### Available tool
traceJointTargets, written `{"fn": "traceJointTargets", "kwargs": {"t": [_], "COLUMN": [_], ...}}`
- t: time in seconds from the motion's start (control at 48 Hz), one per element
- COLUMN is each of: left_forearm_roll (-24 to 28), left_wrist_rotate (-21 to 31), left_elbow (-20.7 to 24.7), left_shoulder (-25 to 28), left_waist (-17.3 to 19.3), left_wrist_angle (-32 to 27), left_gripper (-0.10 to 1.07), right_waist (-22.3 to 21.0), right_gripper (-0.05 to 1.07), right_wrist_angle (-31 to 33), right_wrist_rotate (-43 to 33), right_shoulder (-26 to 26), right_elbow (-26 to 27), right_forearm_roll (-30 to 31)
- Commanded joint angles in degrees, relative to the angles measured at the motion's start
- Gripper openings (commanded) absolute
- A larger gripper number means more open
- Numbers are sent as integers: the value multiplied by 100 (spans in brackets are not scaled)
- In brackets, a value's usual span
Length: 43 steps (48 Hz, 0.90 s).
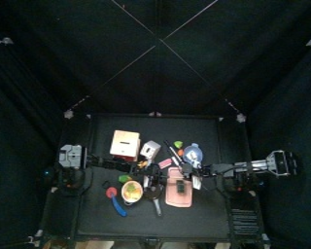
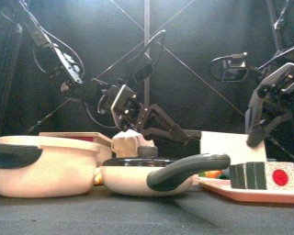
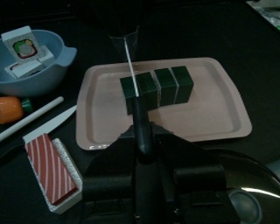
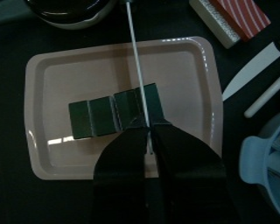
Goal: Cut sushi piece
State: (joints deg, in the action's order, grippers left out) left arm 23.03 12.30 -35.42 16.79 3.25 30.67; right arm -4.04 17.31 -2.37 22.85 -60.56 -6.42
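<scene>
The right gripper (image 4: pixel 150 140) is clenching a white knife (image 4: pixel 130 52) over the dark-green nori-wrapped sushi roll (image 4: pixel 113 112) on the pink plastic tray (image 4: pixel 60 70). The left gripper (image 3: pixel 140 131) is hovering clear of the roll. An off-line stroke is risking a skidding roll.

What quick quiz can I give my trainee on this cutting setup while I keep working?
1. True or false: the sushi roll lies on the pink tray.
2. In the left wrist view, how many segments does the roll show? A one, B four, C six.
3. Fill in: the white packet sits in the blue ____.
Key: 1 true; 2 B; 3 bowl.
</scene>
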Motion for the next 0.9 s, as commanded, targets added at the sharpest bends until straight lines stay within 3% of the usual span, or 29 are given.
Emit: {"fn": "traceJointTargets", "kwargs": {"t": [0.0,0.875], "left_forearm_roll": [18,26], "left_wrist_rotate": [0,-9], "left_elbow": [-44,-44], "left_shoulder": [-53,-255], "left_waist": [-132,-202], "left_wrist_angle": [-44,-44], "left_gripper": [42,42], "right_waist": [-62,-35], "right_gripper": [32,32], "right_wrist_angle": [123,141], "right_wrist_rotate": [9,9], "right_shoulder": [-70,176], "right_elbow": [-149,-141], "right_forearm_roll": [-35,-44]}}
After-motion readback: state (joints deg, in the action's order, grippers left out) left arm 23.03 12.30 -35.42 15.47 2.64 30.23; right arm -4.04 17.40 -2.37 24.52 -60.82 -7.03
